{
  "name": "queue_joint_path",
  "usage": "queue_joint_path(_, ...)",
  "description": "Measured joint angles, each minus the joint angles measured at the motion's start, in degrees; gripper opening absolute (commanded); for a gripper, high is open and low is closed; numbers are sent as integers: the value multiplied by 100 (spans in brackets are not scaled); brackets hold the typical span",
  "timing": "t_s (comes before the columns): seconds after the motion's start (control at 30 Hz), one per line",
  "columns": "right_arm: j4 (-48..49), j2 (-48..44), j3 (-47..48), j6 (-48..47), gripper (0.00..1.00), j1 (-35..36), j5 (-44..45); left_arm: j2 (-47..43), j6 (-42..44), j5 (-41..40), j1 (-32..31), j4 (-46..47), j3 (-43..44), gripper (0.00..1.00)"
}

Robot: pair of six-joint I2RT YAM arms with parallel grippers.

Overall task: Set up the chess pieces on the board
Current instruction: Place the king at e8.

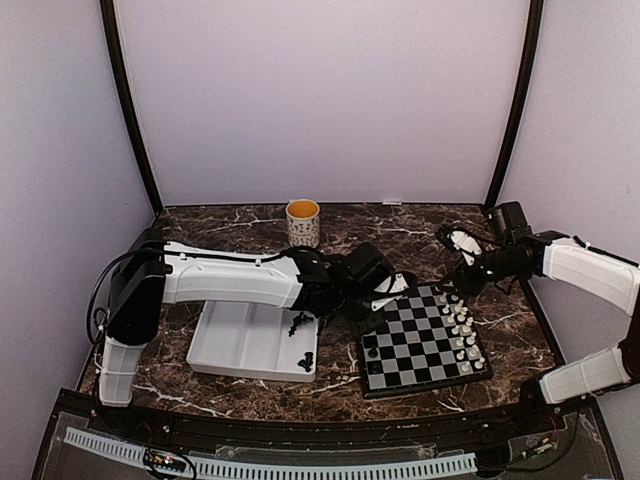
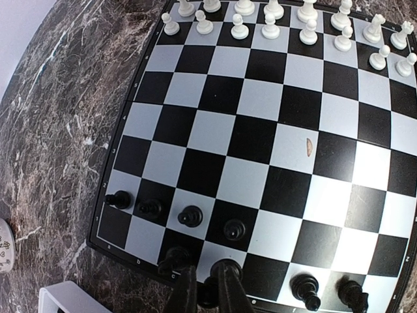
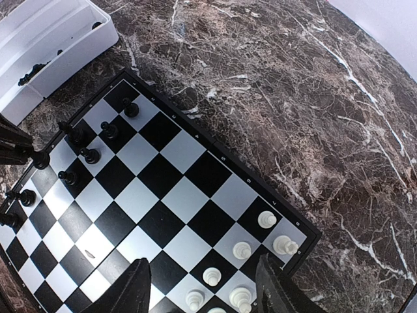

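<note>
My left fingers (image 2: pixel 208 287) are closed on a black chess piece (image 2: pixel 226 266) at the board's (image 2: pixel 260 140) edge row, other black pieces (image 2: pixel 190 215) just ahead. My right fingers (image 3: pixel 205 287) gape wide, empty, white pieces (image 3: pixel 242 248) between and just ahead.

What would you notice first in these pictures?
The black-and-silver chessboard stands out on the dark marble table, white chess pieces lined along one edge. At the opposite edge the left gripper pinches a black chess piece, and a white tray lies beside it.
</note>
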Motion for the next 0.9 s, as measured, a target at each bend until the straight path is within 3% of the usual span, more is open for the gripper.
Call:
queue_joint_path(0.53, -2, 31, 0, 0, 58, 0, 0, 299, 131, -70, 0, -37, 2, 9)
queue_joint_path(0.9, -2, 37, 0, -2, 58, 0, -2, 319, 177, -170, 0, -96, 15, 29)
